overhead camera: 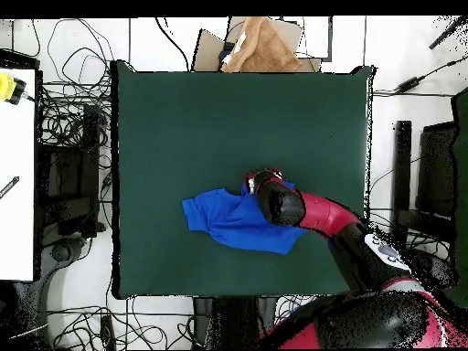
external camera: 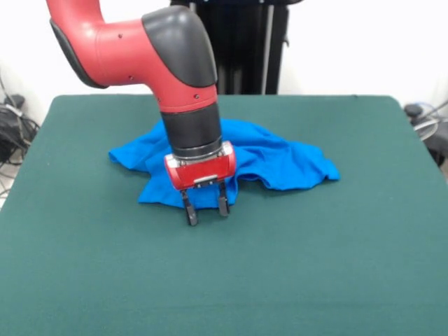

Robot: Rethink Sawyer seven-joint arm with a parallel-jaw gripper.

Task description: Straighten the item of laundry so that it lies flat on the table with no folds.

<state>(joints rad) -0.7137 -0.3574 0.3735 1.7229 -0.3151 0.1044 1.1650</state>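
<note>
The item of laundry [external camera: 280, 162] is a plain blue shirt lying crumpled with folds near the middle of the green table [external camera: 315, 266]; no print shows. In the overhead view the item of laundry [overhead camera: 228, 219] is partly hidden under the arm. My gripper [external camera: 206, 210] hangs just past the shirt's front edge, its two dark fingers [external camera: 190, 213] apart and open over bare felt with nothing between them. From overhead the gripper [overhead camera: 263, 177] sits at the shirt's upper right edge.
Cables and black equipment [overhead camera: 69, 183] lie on the floor beside the table. A brown cardboard box [overhead camera: 260, 46] rests beyond the table's top edge in the overhead view. A white surface [overhead camera: 16, 183] stands at the left.
</note>
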